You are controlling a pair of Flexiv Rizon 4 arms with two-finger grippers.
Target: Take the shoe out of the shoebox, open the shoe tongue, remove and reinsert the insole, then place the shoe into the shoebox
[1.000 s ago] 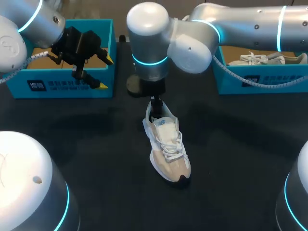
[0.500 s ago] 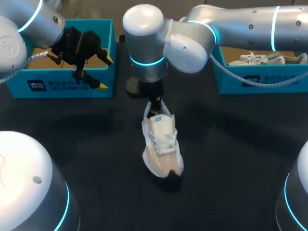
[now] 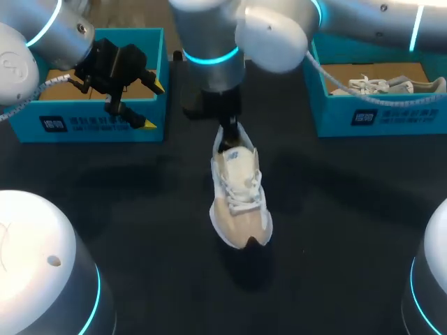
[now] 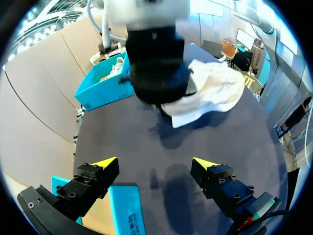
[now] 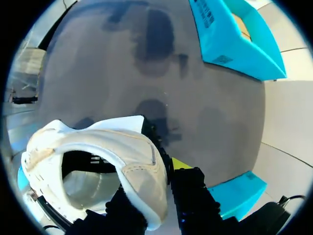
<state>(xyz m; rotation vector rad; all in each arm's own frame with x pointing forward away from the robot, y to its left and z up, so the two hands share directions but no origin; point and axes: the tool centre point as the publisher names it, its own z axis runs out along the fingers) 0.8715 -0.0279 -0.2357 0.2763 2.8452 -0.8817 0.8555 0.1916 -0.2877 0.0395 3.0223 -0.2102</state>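
Note:
A white and beige shoe point(image 3: 241, 199) hangs above the middle of the black table point(image 3: 349, 230), heel up and toe down. My right gripper point(image 3: 227, 139), reaching past the middle, is shut on the heel collar. In the right wrist view one finger sits inside the shoe point(image 5: 107, 147) and the other outside, so my right gripper point(image 5: 152, 180) pinches the collar. My left gripper point(image 3: 154, 105) stands open over the left blue shoebox point(image 3: 105, 125), holding nothing. Ahead of my left gripper point(image 4: 155, 164) I see the shoe point(image 4: 215, 88) under the right gripper's black body point(image 4: 156, 73).
A second blue shoebox point(image 3: 377, 115) at the back right holds another white shoe point(image 3: 384, 85). The shoe's shadow point(image 3: 248, 269) lies on the table below it. The two arm bases point(image 3: 35, 272) stand at the near corners.
My right gripper has shut on the shoe's heel and raised it. The left arm has not moved.

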